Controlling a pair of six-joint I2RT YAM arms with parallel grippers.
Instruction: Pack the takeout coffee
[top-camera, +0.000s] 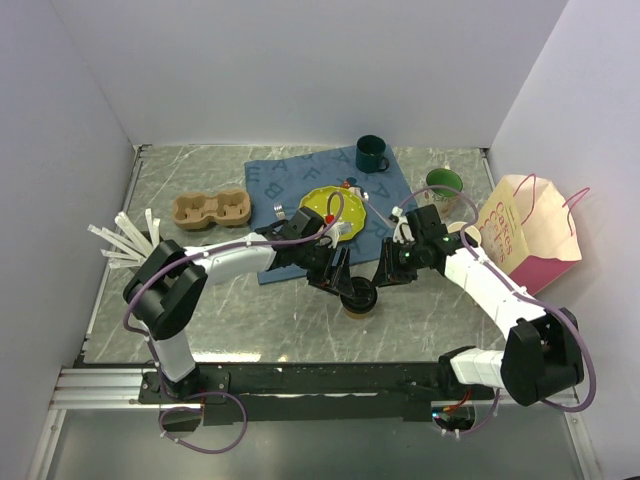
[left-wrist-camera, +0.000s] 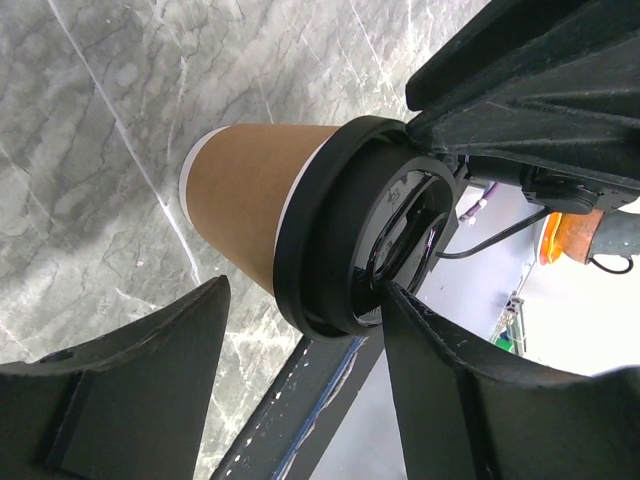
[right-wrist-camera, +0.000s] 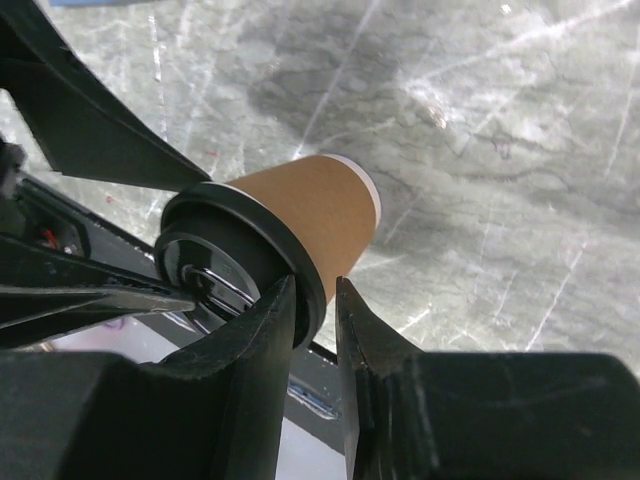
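Note:
The takeout coffee (top-camera: 358, 297), a brown paper cup with a black lid, stands on the marble table between both grippers. In the left wrist view the cup (left-wrist-camera: 250, 190) stands between the wide-apart fingers of my left gripper (left-wrist-camera: 308, 290); one fingertip (left-wrist-camera: 400, 297) touches the lid's top. My left gripper (top-camera: 340, 280) is closed on the lid. My right gripper (top-camera: 383, 277) comes from the right. In the right wrist view its jaws (right-wrist-camera: 315, 283) are nearly closed, at the lid's rim on the cup (right-wrist-camera: 320, 210).
A cardboard cup carrier (top-camera: 210, 210) sits at the back left beside white plastic cutlery (top-camera: 125, 238). A blue cloth (top-camera: 290, 180) holds a yellow-green plate (top-camera: 330, 212) and a green mug (top-camera: 371, 153). Another mug (top-camera: 443, 183) and a pink-and-white paper bag (top-camera: 525, 235) are on the right.

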